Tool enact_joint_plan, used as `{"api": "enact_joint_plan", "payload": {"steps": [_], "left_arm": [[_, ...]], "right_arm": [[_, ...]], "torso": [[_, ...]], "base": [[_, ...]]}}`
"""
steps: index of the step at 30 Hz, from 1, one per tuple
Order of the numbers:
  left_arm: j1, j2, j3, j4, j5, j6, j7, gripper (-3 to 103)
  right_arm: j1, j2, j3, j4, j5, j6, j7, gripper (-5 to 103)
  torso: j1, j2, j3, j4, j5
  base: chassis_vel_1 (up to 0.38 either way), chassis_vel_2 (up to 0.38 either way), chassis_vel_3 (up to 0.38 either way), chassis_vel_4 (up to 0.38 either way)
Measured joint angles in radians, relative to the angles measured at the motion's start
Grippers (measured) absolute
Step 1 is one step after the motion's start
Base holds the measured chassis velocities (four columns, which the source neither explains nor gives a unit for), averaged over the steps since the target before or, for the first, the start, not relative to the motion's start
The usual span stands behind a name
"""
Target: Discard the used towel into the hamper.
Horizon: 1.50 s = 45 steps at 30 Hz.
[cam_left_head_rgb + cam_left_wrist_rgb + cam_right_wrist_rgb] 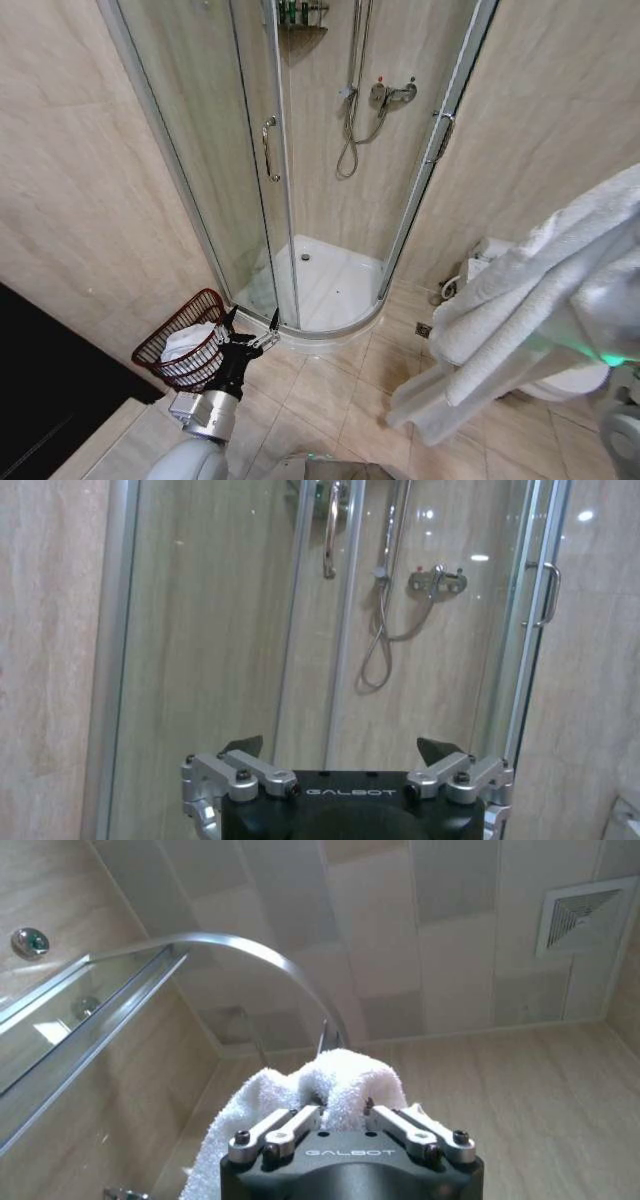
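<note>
Head view: the white towel (520, 300) hangs in thick folds at the right, high above the tiled floor (330, 400), draped over the right arm with its loose end trailing down toward the tiles. In the right wrist view the right gripper (345, 1114) points up at the ceiling, its fingers clenched on a bunched fold of that towel (330, 1080), which rises between them and spills down one side. The hamper (165, 340), a dark red-brown wire-mesh basket, stands on the floor at the wall, just left of the shower cabin's (320, 150) base, with something white already lying in it. The left gripper (250, 330) hovers low beside the hamper's rim, jaws spread apart and holding nothing; its wrist view faces the shower's glass door (230, 630).
</note>
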Motion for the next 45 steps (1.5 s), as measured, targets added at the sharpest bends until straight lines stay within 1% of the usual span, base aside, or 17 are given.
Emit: {"api": "enact_joint_plan", "payload": {"steps": [6,7,10,11,19,24,28,33,36,37,45], "left_arm": [[0.0,0.0,0.0,0.0,0.0,0.0,0.0,100],[0.0,0.0,0.0,0.0,0.0,0.0,0.0,100],[0.0,0.0,0.0,0.0,0.0,0.0,0.0,100],[0.0,0.0,0.0,0.0,0.0,0.0,0.0,100],[0.0,0.0,0.0,0.0,0.0,0.0,0.0,100],[0.0,0.0,0.0,0.0,0.0,0.0,0.0,100],[0.0,0.0,0.0,0.0,0.0,0.0,0.0,100],[0.0,0.0,0.0,0.0,0.0,0.0,0.0,100],[0.0,0.0,0.0,0.0,0.0,0.0,0.0,100],[0.0,0.0,0.0,0.0,0.0,0.0,0.0,100],[0.0,0.0,0.0,0.0,0.0,0.0,0.0,100]], "right_arm": [[0.0,0.005,-0.005,0.0,-0.007,-0.002,-0.001,10],[0.0,0.005,-0.005,0.0,-0.007,-0.002,-0.001,10],[0.0,0.006,-0.003,0.0,-0.007,-0.002,-0.001,10],[0.0,0.006,-0.003,0.0,-0.007,-0.002,-0.001,10],[-0.002,0.012,0.0,0.0,-0.007,-0.002,-0.001,10],[-0.001,0.012,-0.001,0.0,-0.007,-0.002,-0.001,10],[0.0,0.01,0.0,0.0,-0.006,-0.002,0.0,10],[-0.001,0.012,0.0,0.0,-0.005,-0.002,0.0,10],[0.0,0.011,-0.002,0.0,-0.005,-0.002,0.0,10],[0.0,0.011,-0.002,0.0,-0.005,-0.002,0.0,10],[-0.003,0.012,-0.001,0.0,-0.004,-0.001,0.0,10]], "torso": [[0.013,0.031,0.018,0.0001,0.0],[0.013,0.031,0.018,0.0001,0.0],[0.022,0.052,0.03,0.0,0.0],[0.022,0.052,0.03,0.0,0.0],[0.041,0.094,0.053,0.0,0.0],[0.05,0.113,0.063,0.0,0.0],[0.06,0.137,0.076,0.0001,0.0],[0.068,0.153,0.085,0.0001,0.0],[0.077,0.175,0.098,0.0001,0.0],[0.077,0.175,0.098,0.0001,0.0],[0.096,0.215,0.119,0.0001,0.0]], "base": [[0.0,0.0,0.0,0.0],[0.0,0.0,0.0,0.0],[0.0,0.0,0.0,0.0],[0.0,0.0,0.0,0.0],[0.0,0.0,0.0,0.0],[0.0,0.0,0.0,0.0],[0.0,0.0,0.0,0.0],[0.0,0.0,0.0,0.0],[0.0,0.0,0.0,0.0],[0.0,0.0,0.0,0.0],[0.0,0.0,0.0,0.0]]}}
